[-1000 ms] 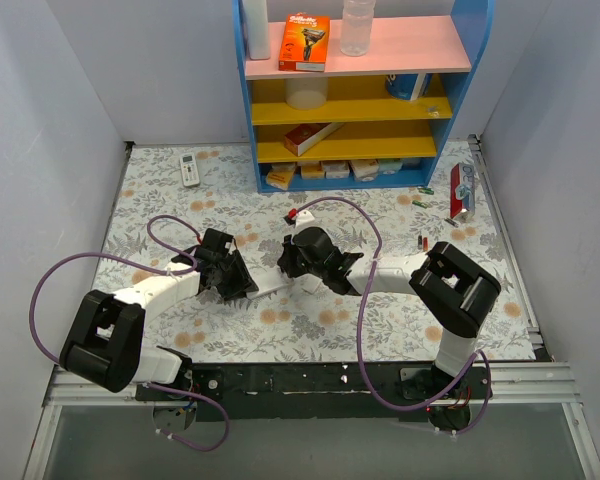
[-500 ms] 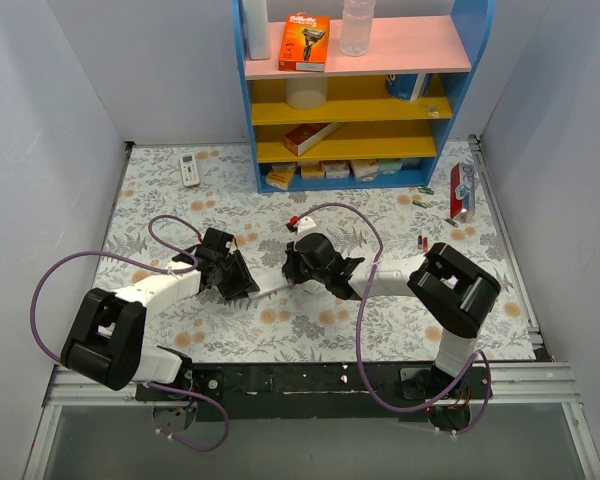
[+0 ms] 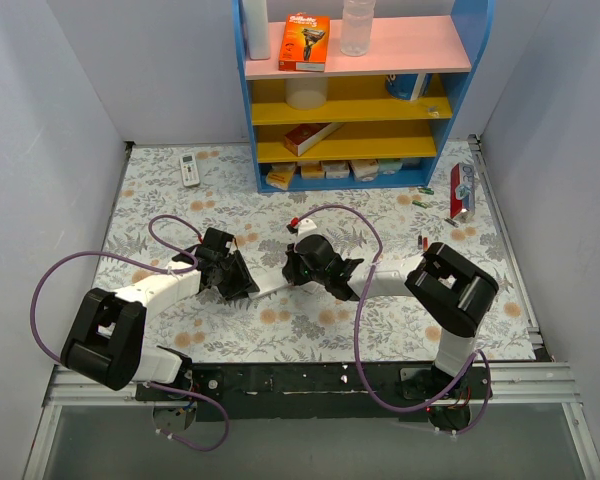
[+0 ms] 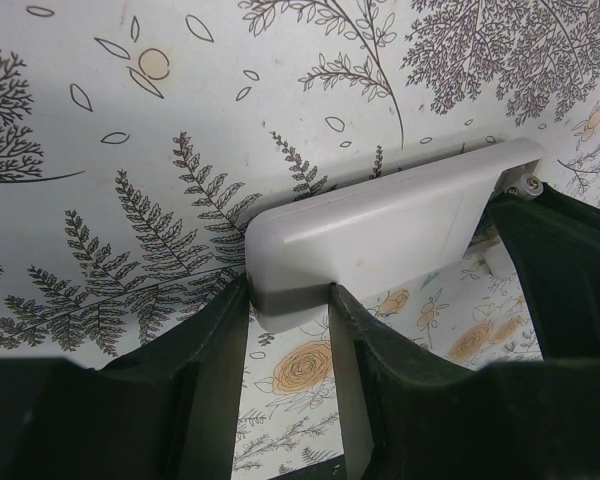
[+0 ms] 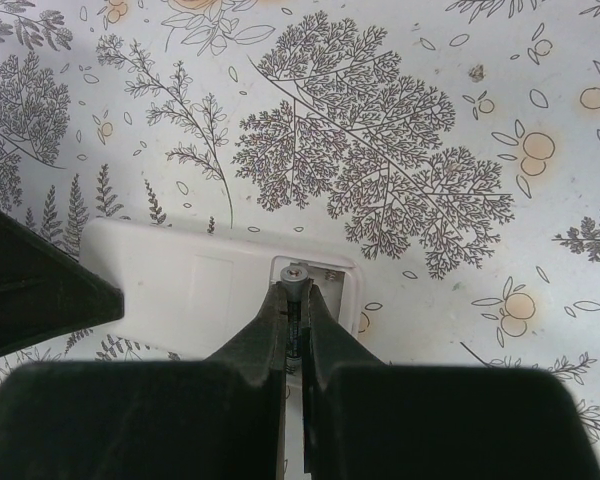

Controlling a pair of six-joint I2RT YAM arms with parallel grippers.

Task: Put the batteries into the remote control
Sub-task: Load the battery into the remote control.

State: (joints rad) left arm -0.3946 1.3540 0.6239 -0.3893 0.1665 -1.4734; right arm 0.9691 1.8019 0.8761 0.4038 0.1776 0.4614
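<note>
My left fingers (image 4: pixel 195 380) pinch the end of the one slim white plastic remote bar (image 4: pixel 380 230) on the floral table (image 5: pixel 400 150). My right fingers (image 5: pixel 260 345), pressed together, nip one slim metal-capped battery (image 5: pixel 296 272) at its open bay (image 5: pixel 325 285). Tilted, the cell could jam or spring out; two red cells (image 3: pixel 420 241) lie loose.

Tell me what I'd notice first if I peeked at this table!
Mid-table, two black claws meet at a white remote control. The left claw grips one end; the right claw pinches what looks like a battery at its open slot. Behind stands a bright blue shelf.
</note>
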